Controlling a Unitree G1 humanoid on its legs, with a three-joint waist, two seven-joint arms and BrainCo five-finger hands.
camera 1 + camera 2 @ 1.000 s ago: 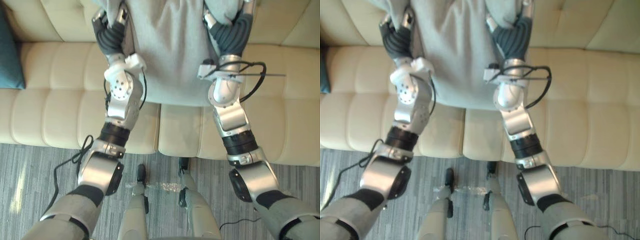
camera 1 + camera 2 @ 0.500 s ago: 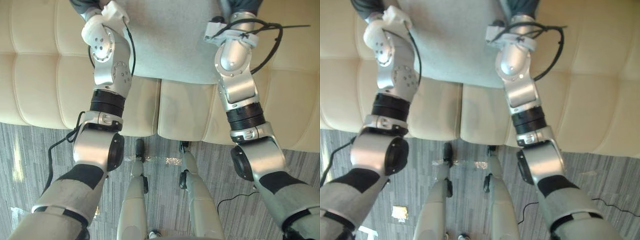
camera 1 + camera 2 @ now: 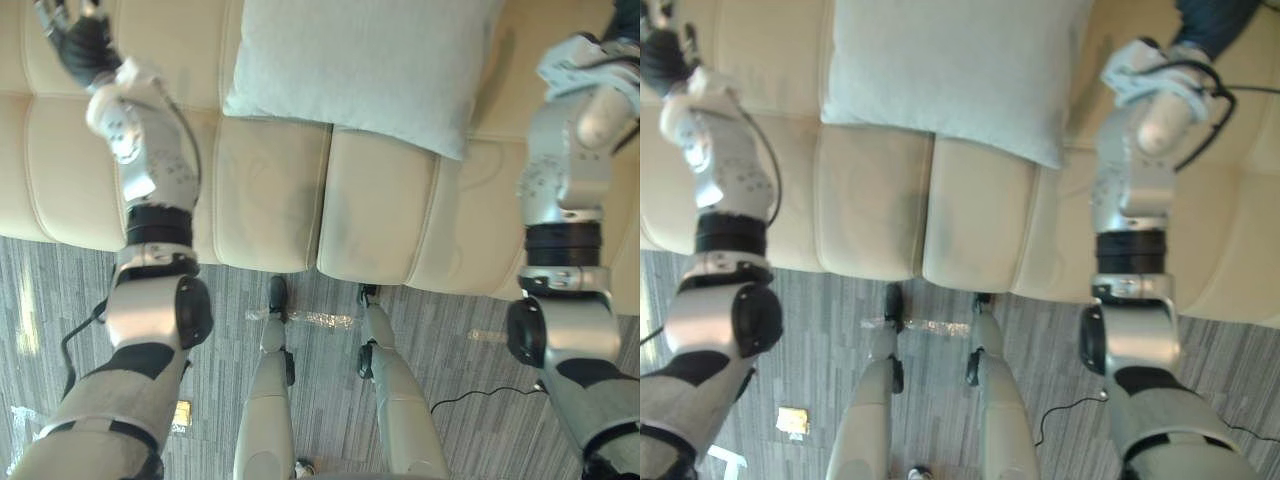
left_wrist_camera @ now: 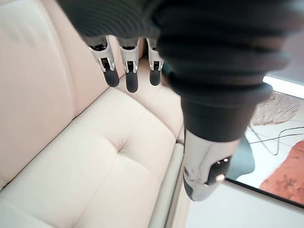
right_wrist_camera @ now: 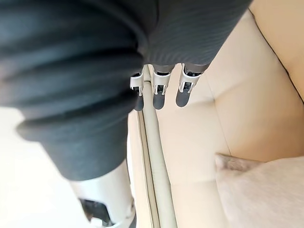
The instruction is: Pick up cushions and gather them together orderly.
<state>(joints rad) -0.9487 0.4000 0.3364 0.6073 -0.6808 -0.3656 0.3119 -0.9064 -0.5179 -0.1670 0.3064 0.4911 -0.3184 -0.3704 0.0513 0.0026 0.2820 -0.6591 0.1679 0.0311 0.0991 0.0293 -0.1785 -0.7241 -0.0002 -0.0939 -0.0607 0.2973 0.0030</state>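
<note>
a second ago i had both hands clamped on the upper corners of the grey cushion, and half a second ago they were still on it. now they have let go and my arms have swung out to either side. the head camera has tipped as well, so part of the shift in the picture is my own view moving and not the cushion.

the left hand hangs over bare sofa seat well to the left of the cushion, fingers straight and slack, nothing in them. the right hand is the same on the far right: fingers straight, empty, with a corner of the cushion near it but not touching.

the cushion now stands free, leaning on the backrest, its lower edge on the seat across the seam between the two middle seat pads. it sits slightly skewed, its right lower corner lower than the left.

i take this placement as done, so my hands are free to fetch the next one, though a small straightening may be worth it.

count from here: one grey cushion, one cream sofa, two hands, both empty
</note>
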